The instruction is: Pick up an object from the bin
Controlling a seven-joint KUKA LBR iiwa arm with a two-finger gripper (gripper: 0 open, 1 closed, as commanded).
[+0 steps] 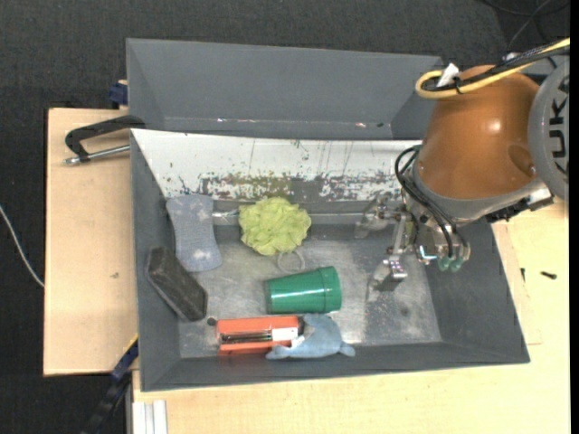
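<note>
near wall of bin [271,89]: one orange-red stapler [258,332] lies flat along it, long axis left to right; one blue plush dolphin touches the stapler's right end
green cup [304,291]: one, on its side in the middle of the floor, just behind the stapler; long axis left to right, wider rim end pointing right
dark oblong block [176,283]: one, by the left wall, lying on a diagonal from far left to near right
gripper [394,274]: low over bare floor in the right part of the bin, to the right of the green cup and apart from it, on the side its rim faces; nothing seen held; whether it is spread or closed cannot be told
grey-blue sock [194,233]: one, far left, long axis near to far
yellow-green mesh pouf [274,224]: one, against the back wall, behind the green cup
</note>
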